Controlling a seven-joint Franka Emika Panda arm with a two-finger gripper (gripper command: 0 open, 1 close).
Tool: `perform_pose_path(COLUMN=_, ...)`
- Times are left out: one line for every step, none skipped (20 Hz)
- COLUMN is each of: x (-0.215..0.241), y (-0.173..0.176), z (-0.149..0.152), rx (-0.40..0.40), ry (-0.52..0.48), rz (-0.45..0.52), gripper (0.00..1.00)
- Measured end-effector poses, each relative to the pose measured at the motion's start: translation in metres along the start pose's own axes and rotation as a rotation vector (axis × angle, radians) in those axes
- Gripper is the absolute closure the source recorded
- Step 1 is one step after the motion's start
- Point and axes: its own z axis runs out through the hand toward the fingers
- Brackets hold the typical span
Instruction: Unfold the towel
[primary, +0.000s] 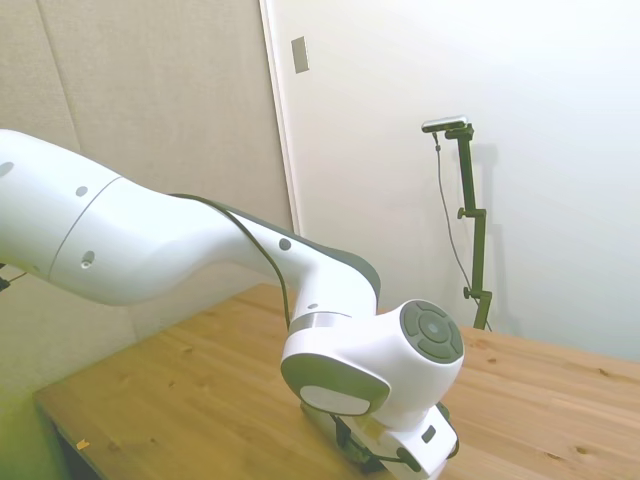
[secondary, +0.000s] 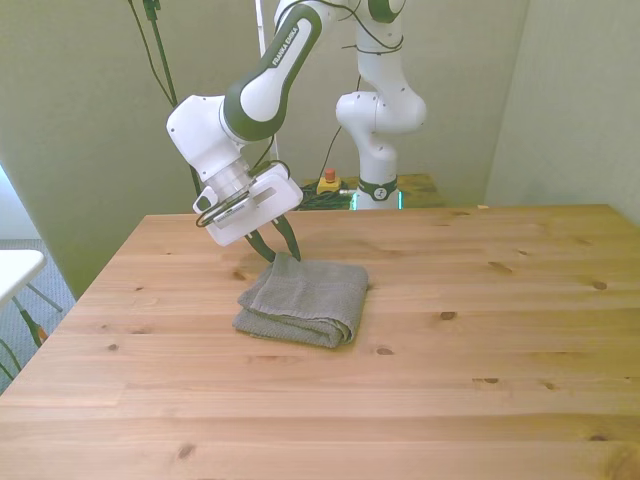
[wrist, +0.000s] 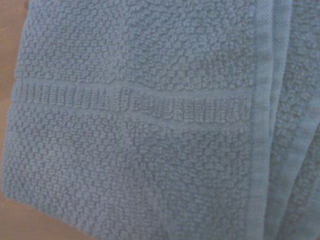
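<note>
you are in a robot lab set up in a plain room: a white arm (secondary: 260, 90) is mounted behind a bare wooden table (secondary: 480, 340), with cables trailing down the wall behind its base. the walls are unadorned, and a red-and-yellow stop button (secondary: 327, 182) sits by the base.

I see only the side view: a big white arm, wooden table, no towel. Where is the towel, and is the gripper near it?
Observer: The towel lies folded on the table, in the front view left of the middle.
Operator: And the gripper?
Observer: The gripper is at the towel's far corner, fingers spread and touching the cloth there.
Operator: Any edge to take?
Observer: The wrist view shows layered hems stacked along one side.
</note>
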Motion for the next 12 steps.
perform_pose_path(x=0.0, y=0.0, z=0.0, rx=0.008, ry=0.001, rz=-0.003, gripper=1.0)
perform_pose_path(x=0.0, y=0.0, z=-0.001, rx=0.014, ry=0.003, rz=-0.009, gripper=1.0)
perform_pose_path(x=0.0, y=0.0, z=-0.002, rx=0.021, ry=0.006, rz=-0.014, gripper=1.0)
perform_pose_path(x=0.001, y=0.001, z=-0.003, rx=0.029, ry=0.008, rz=-0.017, gripper=1.0)
perform_pose_path(x=0.001, y=0.001, z=-0.004, rx=0.032, ry=0.01, rz=-0.018, gripper=1.0)
perform_pose_path(x=0.001, y=0.002, z=-0.004, rx=0.033, ry=0.012, rz=-0.018, gripper=1.0)
perform_pose_path(x=0.001, y=0.002, z=-0.005, rx=0.034, ry=0.013, rz=-0.019, gripper=1.0)
perform_pose_path(x=0.001, y=0.002, z=-0.005, rx=0.035, ry=0.014, rz=-0.02, gripper=1.0)
perform_pose_path(x=0.0, y=0.002, z=-0.006, rx=0.037, ry=0.014, rz=-0.021, gripper=1.0)
perform_pose_path(x=0.0, y=0.001, z=-0.008, rx=0.042, ry=0.015, rz=-0.024, gripper=1.0)
perform_pose_path(x=-0.001, y=0.0, z=-0.011, rx=0.048, ry=0.013, rz=-0.027, gripper=1.0)
perform_pose_path(x=-0.002, y=-0.003, z=-0.015, rx=0.059, ry=0.012, rz=-0.032, gripper=1.0)
